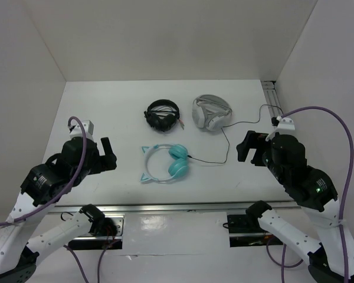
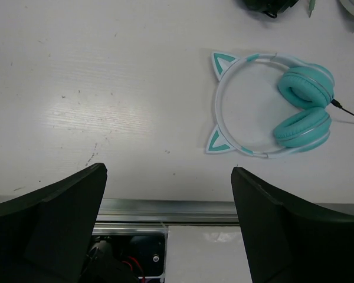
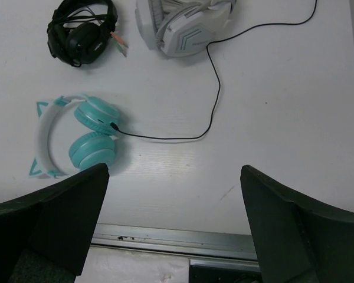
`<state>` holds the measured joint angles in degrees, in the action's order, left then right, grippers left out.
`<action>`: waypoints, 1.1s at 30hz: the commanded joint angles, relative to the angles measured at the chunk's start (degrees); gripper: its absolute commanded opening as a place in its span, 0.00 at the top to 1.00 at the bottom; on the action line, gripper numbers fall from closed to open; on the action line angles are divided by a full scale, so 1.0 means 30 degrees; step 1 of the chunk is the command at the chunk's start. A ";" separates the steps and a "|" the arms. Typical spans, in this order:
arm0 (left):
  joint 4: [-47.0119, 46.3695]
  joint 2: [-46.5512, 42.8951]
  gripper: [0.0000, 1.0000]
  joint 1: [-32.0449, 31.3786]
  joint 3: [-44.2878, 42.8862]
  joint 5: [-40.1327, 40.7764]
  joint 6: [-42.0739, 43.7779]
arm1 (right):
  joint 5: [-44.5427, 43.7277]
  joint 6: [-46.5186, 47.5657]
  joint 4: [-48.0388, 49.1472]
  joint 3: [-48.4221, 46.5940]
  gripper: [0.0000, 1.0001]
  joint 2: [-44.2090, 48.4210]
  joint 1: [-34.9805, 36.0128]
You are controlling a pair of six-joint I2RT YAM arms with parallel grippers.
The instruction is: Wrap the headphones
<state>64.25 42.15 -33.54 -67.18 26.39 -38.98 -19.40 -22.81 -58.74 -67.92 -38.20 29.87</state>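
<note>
Three pairs of headphones lie flat on the white surface (image 1: 94,112), all apart from one another. (a) The teal over-ear headphones with a pale blue headband (image 1: 165,164) lie near the middle of the surface, towards its near edge and between the two arms. Their two cat ears (image 2: 223,61) point left and their two teal cushions (image 2: 303,106) are folded side by side on the right. (b) A thin black cable (image 3: 218,88) is plugged into one teal cup. It runs right, bends away towards the back, passes just beside the white-grey pair and reaches the aluminium rail at the right wall (image 1: 272,97). Whether it touches the white-grey pair cannot be told. (c) The black headphones with coiled black lead (image 1: 163,114) lie behind the teal pair, with two small coloured plugs (image 3: 119,44) just beside them. (d) The white-grey headphones with chevron grooves (image 1: 211,112) lie to their right. Any lettering on the three pairs is too small to read. (e) The left hand (image 2: 168,172) hangs above the surface to the left of the teal pair, its two dark fingers spread wide and gripping nothing. (f) The right hand (image 3: 174,171) hangs on the right, equally spread and holding nothing, with the cable's bend on the surface between it and the teal pair. One purple hose (image 1: 336,124) loops along each arm. A metal rail (image 1: 165,207) borders the near edge.
</note>
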 commanded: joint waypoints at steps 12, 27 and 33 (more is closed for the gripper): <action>-0.3895 0.0859 0.00 0.0018 0.1474 -0.4549 0.1219 | -0.0360 -0.1538 0.2998 0.2542 0.00 0.3620 0.0326; -1.2448 0.8676 0.00 -0.0685 0.7361 -0.4089 -0.1625 | 0.1075 -0.0542 0.2471 0.2189 0.00 -0.0276 0.0327; -1.5143 1.4156 0.00 0.0485 0.6574 -0.3495 -0.0953 | 0.2189 0.0073 0.3057 0.2396 0.00 0.0398 0.0327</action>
<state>25.65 80.82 -34.13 -45.36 13.67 -42.22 -14.96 -24.49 -53.65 -60.71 -38.33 30.50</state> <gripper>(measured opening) 0.997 0.999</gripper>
